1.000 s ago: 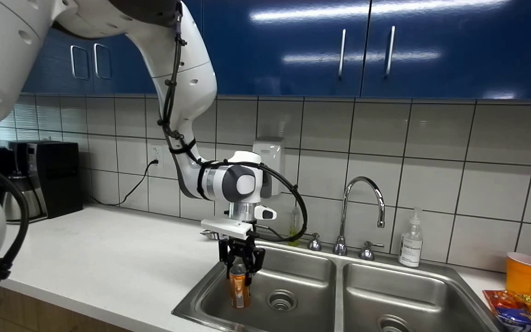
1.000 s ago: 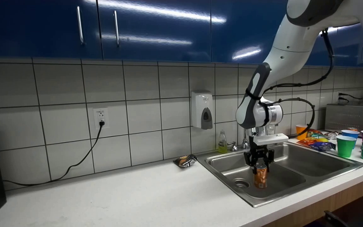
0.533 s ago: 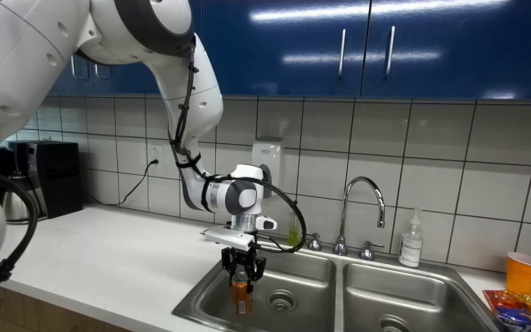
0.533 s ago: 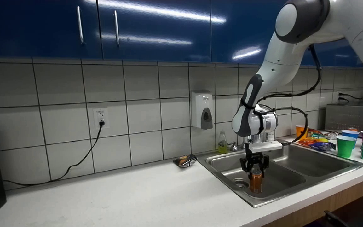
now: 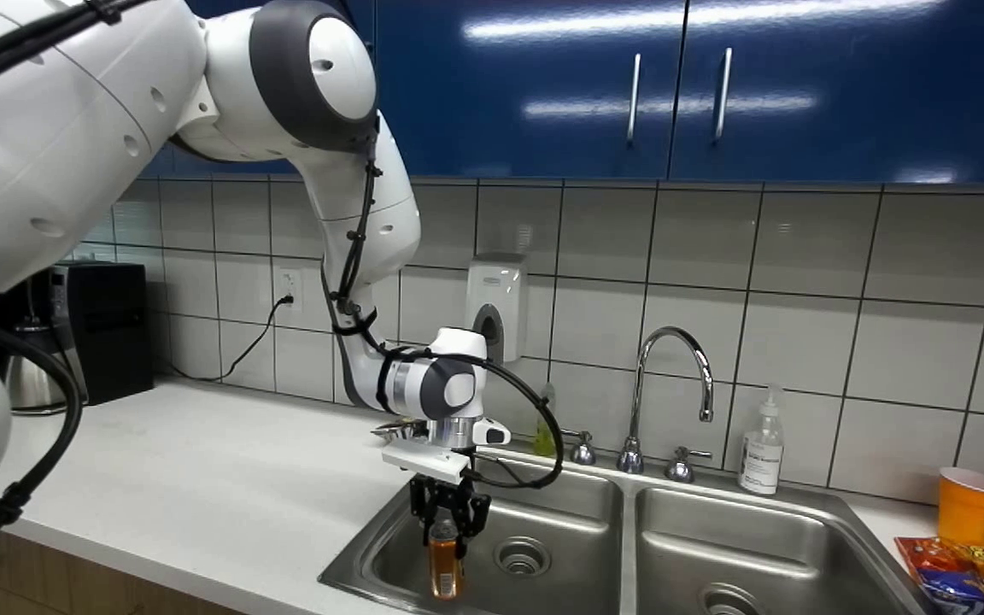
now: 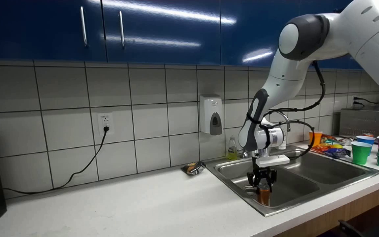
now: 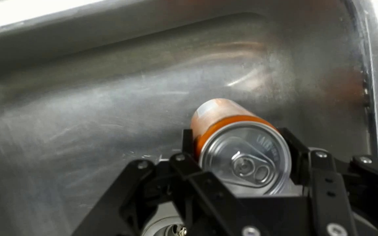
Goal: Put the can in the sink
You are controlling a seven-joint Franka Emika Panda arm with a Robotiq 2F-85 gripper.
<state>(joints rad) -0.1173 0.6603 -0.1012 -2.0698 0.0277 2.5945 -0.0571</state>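
Smooth stainless sink point(image 5: 629, 547) w/ rounded corners: blk claw point(image 5: 444, 545) pinching silver-topped orange cyl can point(image 7: 241, 147) inside.

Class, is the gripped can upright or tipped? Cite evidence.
Upright: both exterior views show the can vertical; the wrist view shows its lid.

You're in a kitchen: a sink point(image 5: 628, 555) with faucet point(image 5: 637, 393) behind it, cabinets point(image 5: 535, 141) above, counter point(image 6: 143, 204) beside.
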